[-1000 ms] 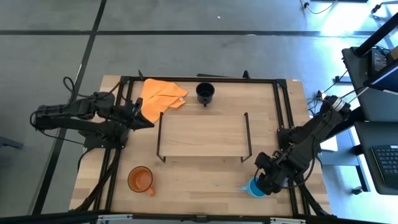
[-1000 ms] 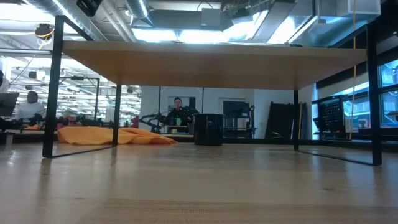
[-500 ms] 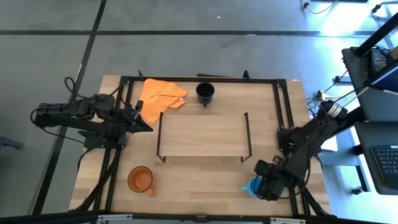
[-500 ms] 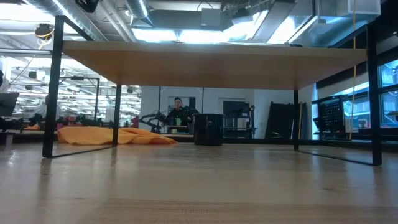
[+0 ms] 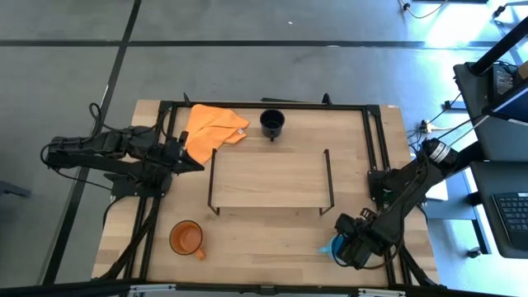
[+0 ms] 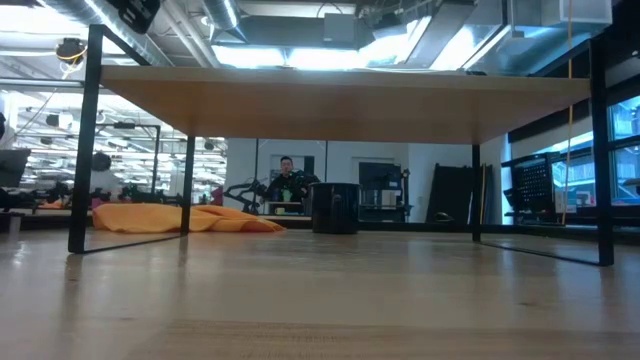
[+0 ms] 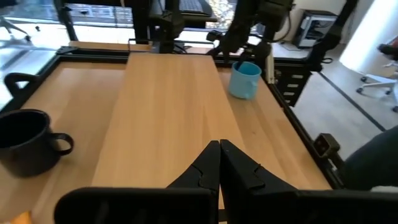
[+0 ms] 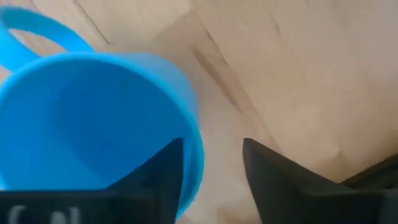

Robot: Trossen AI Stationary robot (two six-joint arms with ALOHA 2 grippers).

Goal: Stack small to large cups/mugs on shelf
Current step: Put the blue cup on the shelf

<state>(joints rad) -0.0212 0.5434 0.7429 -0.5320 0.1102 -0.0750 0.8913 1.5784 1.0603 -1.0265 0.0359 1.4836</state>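
Note:
The light blue mug (image 5: 334,248) stands upright on the table near its near right corner; it fills the left half of the right wrist view (image 8: 93,118). My right gripper (image 5: 345,247) is open and comes down at the mug's rim. The black mug (image 5: 272,123) stands at the far edge, behind the shelf (image 5: 268,177). The orange mug (image 5: 186,238) stands near the front left. My left gripper (image 5: 198,164) is shut and empty at the shelf's left end, its fingers closed together (image 7: 219,155). My right gripper (image 8: 211,168) straddles the blue mug's wall at the rim (image 8: 194,149). One finger (image 8: 161,171) is inside the mug and the other (image 8: 267,174) outside, pointing down from above. I cannot tell whether either finger touches the wall. The mug stands on the table.
An orange cloth (image 5: 213,128) lies at the far left by the shelf's corner. Black frame rails (image 5: 375,140) run along the table's edges. The shelf top (image 7: 168,106) is bare wood. People sit in the room beyond (image 6: 287,178).
My right gripper has gone a little toward the table's near edge and down onto the blue mug's rim. The mugs have stayed where they were.

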